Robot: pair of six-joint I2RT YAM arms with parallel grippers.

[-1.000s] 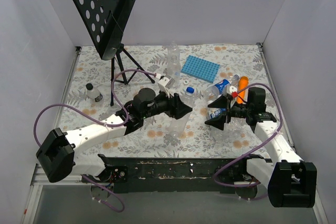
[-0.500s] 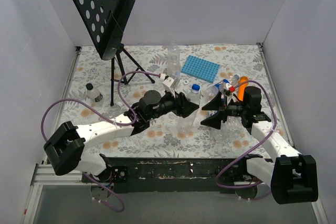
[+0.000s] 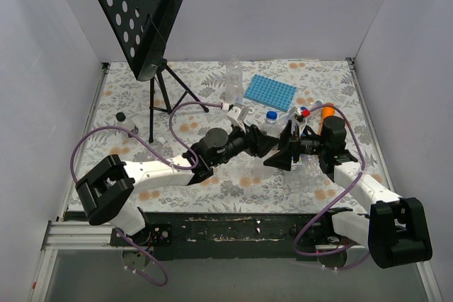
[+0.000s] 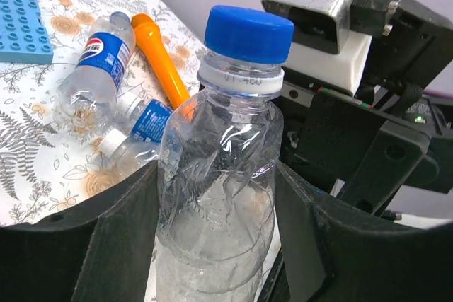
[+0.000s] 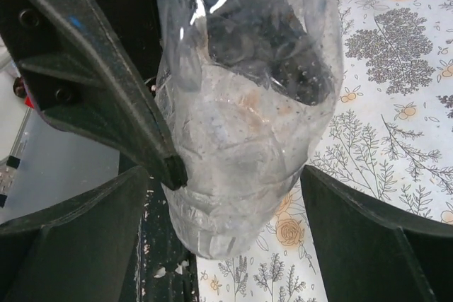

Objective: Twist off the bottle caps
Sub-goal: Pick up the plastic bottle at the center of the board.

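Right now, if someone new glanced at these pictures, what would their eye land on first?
Probably the clear bottle with its blue cap, gripped by the left gripper mid-table, with the right gripper facing it, open. Next, the big black perforated music stand at the back left, then the blue tray behind the arms.

- Music stand (image 3: 164, 19) is crowding the held bottle's (image 4: 219, 196) ten o'clock, blue tray (image 3: 269, 92) blocking twelve.
- Lying bottles (image 4: 95, 79) and orange stick (image 4: 159, 54) are cluttering three.
- Tablecloth (image 3: 241, 183) is lying bare at six.
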